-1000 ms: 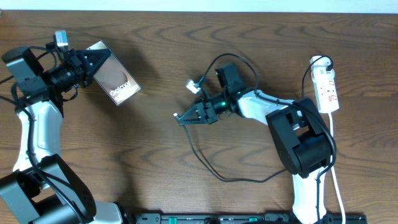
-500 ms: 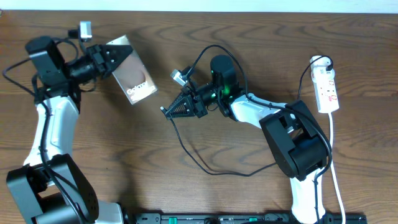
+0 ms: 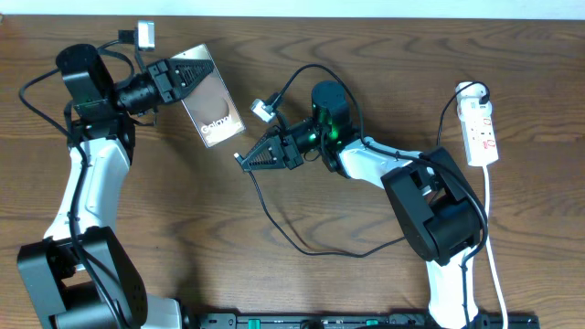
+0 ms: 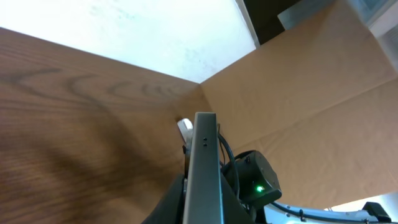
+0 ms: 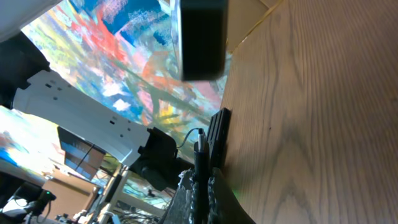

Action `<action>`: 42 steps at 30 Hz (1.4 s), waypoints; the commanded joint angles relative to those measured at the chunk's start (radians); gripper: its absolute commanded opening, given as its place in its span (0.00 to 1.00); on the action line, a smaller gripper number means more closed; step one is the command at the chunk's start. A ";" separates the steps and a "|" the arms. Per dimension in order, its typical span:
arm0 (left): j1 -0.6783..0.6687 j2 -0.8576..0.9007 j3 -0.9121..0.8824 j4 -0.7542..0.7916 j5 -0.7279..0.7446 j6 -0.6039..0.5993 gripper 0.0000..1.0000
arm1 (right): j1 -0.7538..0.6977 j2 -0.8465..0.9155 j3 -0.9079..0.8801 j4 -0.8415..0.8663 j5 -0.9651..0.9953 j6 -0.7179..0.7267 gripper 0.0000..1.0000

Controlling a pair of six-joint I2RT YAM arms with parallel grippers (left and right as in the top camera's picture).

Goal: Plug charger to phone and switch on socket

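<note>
Overhead. The left hand (image 3: 187, 75) is clamped on one short end of the phone (image 3: 212, 108), at the far left of the table (image 3: 137, 238). The phone sticks out from the fingers towards the middle of the table, screen up, white lettering near its free end. The right hand (image 3: 249, 161) has its fingers together on the free end of the charger (image 3: 274, 217) and points left. Its tip is near the phone's free end but apart from it. From that hand the black cable drops towards the near edge, sweeps right in a wide loop and passes under the right arm. The socket (image 3: 481, 128) lies at the far right, well apart from both hands, with a black plug (image 3: 477, 90) in its far end and a white cord (image 3: 490, 239) running towards the near edge. Switch position: too small to tell.

Left wrist. The phone (image 4: 205, 165) shows edge-on, a thin grey strip standing up from between the fingers of the left hand (image 4: 203, 196) — gripped on both faces. Behind it sit a dark arm joint with a green light (image 4: 259, 188) and a brown board (image 4: 311, 93).

Right wrist. The fingers of the right hand (image 5: 203, 194) are pressed together, and a thin black stem of the charger (image 5: 199, 158) rises from between them — clamped. The table (image 5: 311, 124) fills the right side. A blurred black block (image 5: 200, 37) hangs at the top; I cannot tell what it is.
</note>
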 commanded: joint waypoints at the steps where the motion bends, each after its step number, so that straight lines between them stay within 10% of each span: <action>1: -0.002 0.001 0.002 0.030 0.002 -0.042 0.07 | -0.007 -0.007 0.006 0.027 0.015 0.022 0.01; 19: -0.002 0.001 0.002 0.248 -0.100 -0.278 0.07 | -0.049 -0.007 0.006 0.200 0.116 0.138 0.01; 42: -0.059 0.006 0.002 0.262 -0.093 -0.250 0.08 | -0.060 -0.007 0.008 0.423 0.088 0.274 0.01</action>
